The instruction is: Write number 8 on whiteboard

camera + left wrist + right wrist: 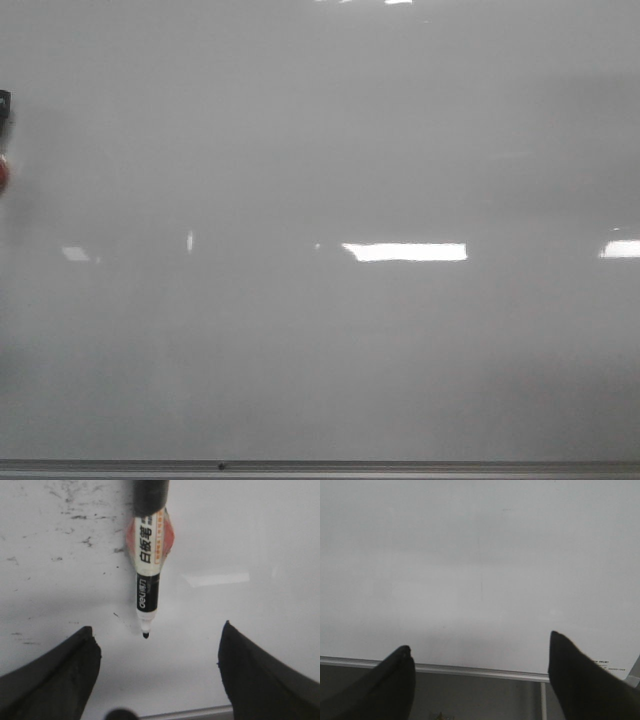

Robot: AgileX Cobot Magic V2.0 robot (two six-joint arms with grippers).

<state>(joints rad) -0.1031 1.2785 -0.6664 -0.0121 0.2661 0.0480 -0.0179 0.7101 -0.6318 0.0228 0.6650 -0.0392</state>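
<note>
On my left wrist camera, the marker (148,570) carries the only legible print: Chinese characters "白板笔" run down its white barrel, with the "deli" brand in white on the black band near the tip. A small label (604,665) at the whiteboard (480,570) corner is too tiny for me to read.

left hand (155,680) black, tapered fingers (right hand (480,680) alike)
</note>
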